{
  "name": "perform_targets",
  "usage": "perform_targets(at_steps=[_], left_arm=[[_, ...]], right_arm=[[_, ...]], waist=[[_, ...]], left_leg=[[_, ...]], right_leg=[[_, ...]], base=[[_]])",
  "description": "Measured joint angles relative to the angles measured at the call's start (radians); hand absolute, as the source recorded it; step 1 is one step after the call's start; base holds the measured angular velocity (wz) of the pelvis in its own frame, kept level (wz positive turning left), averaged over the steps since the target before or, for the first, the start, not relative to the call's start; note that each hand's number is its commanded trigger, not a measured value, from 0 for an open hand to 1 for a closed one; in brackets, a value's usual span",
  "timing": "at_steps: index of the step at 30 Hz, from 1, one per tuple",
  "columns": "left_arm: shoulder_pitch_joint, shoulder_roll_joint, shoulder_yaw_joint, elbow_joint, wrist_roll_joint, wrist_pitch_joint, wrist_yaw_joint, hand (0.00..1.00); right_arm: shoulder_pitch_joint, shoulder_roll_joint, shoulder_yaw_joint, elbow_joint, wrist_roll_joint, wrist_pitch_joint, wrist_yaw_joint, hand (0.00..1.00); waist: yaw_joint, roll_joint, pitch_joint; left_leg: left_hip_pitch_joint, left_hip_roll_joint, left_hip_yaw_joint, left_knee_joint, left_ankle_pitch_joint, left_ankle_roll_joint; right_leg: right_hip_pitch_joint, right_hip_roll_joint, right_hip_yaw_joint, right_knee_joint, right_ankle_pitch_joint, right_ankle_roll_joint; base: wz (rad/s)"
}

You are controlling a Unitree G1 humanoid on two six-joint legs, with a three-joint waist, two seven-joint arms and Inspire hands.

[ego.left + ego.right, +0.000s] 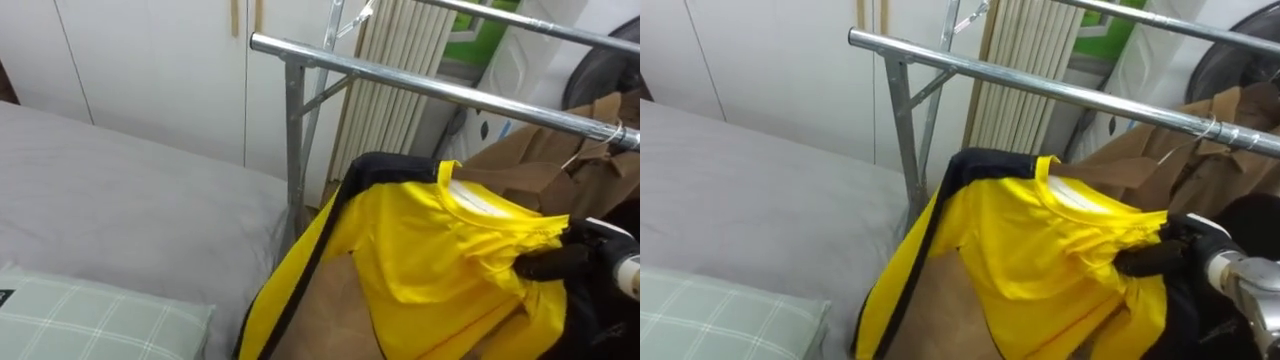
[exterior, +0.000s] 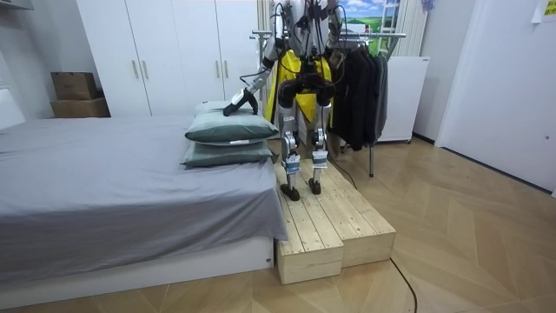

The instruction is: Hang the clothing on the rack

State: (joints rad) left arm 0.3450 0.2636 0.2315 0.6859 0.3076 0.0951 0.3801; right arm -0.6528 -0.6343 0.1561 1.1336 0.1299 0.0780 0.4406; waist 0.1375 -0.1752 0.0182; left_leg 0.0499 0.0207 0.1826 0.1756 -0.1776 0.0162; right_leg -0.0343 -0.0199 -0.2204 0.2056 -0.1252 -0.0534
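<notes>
Shirt: yellow shirt [image 1: 430,250] with black trim, held up below the rack's front rail and not hung on it.
Right hand [image 1: 575,255]: at the shirt's right edge, dark fingers clamped round a bunch of the yellow cloth.
Left hand [image 2: 241,106]: stretched out over the stacked pillows [image 2: 230,129] in the room view; open.
Rack [image 1: 420,85]: metal rails; carries a brown garment [image 1: 560,165] at the right, behind the shirt, and dark clothes [image 2: 356,87] further along.
Bed [image 1: 120,200]: grey cover, checked pillow at its near corner, to the left of the rack.
Stance: upright on a wooden platform [image 2: 334,222] between bed and rack.
</notes>
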Motion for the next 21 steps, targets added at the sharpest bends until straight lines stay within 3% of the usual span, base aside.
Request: perform_targets(at_steps=[9, 14, 21], left_arm=[[0.011, 0.016, -0.007, -0.041, -0.023, 0.016, 0.003, 0.0], [0.012, 0.021, -0.012, -0.088, -0.023, 0.054, -0.007, 0.0], [0.012, 0.026, -0.012, -0.119, -0.023, 0.069, -0.02, 0.0]], right_arm=[[-0.044, -0.012, 0.041, 0.031, -0.102, 0.012, 0.029, 1.0], [-0.057, -0.011, 0.041, 0.031, -0.141, 0.031, 0.046, 1.0], [-0.075, -0.011, 0.041, 0.03, -0.215, 0.047, 0.078, 1.0]], waist=[[0.0, -0.022, 0.0006], [-0.001, -0.028, 0.0019], [-0.002, -0.038, 0.0021]], left_leg=[[-0.004, 0.001, -0.006, 0.004, 0.0, 0.0], [-0.005, 0.001, -0.009, 0.007, 0.0, 0.0], [-0.011, 0.0, -0.016, 0.013, 0.001, -0.001]], right_leg=[[0.0, 0.003, -0.001, -0.001, 0.002, -0.002], [0.001, 0.002, -0.003, -0.002, 0.002, -0.002], [0.001, 0.001, -0.006, -0.001, 0.002, -0.002]], base=[[0.01], [0.0], [0.03]])
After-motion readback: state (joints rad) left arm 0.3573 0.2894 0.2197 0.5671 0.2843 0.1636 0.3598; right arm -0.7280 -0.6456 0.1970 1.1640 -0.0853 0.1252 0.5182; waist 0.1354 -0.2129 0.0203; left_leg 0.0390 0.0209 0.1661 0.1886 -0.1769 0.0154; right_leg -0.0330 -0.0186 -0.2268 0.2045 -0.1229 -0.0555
